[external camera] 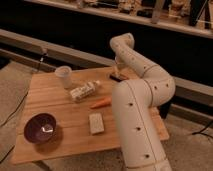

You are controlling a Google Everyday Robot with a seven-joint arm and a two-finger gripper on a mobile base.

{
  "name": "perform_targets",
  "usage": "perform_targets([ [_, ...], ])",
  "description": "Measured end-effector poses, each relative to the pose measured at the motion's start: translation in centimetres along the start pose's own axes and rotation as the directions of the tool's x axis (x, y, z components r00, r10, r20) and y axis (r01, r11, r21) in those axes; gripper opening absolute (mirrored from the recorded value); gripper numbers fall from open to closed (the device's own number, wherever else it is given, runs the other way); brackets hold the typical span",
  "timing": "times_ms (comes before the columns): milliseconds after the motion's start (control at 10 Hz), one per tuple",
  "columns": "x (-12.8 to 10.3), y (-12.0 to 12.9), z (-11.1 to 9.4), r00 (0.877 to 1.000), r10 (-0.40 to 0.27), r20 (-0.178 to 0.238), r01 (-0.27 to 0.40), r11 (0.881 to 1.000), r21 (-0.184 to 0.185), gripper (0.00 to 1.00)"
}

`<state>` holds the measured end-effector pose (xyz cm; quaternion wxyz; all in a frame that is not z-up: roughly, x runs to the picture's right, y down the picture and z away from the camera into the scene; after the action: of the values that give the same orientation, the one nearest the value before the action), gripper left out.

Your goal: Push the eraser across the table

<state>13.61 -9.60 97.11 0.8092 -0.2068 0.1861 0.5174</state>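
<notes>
The eraser [116,77] is a small flat dark block lying near the far edge of the light wooden table [55,102], right of its middle. My white arm rises from the lower right, bends high at the back and comes down over the far edge. The gripper [119,65] hangs down toward the eraser. I cannot tell whether it touches the eraser.
An orange carrot [101,103] lies mid-table, with a pale whitish block [96,123] in front of it. A small lying bottle [82,91] and a white cup [64,76] are at the back left. A purple bowl [41,128] sits front left. My arm's thick segment covers the table's right side.
</notes>
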Motion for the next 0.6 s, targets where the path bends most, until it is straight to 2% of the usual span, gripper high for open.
perform_targets([
  [200,-0.2,0.0,-0.4,0.999,-0.050,-0.005,0.050,0.998,-0.025,0.65],
  [300,-0.3,0.2,-1.4,0.998,-0.062,-0.015,0.062,0.997,-0.037,0.65],
  [400,-0.1,0.4,-2.3,0.997,-0.063,-0.033,0.062,0.997,-0.041,0.65],
  [600,0.0,2.4,-5.5,0.992,-0.086,-0.091,0.082,0.996,-0.046,0.65],
])
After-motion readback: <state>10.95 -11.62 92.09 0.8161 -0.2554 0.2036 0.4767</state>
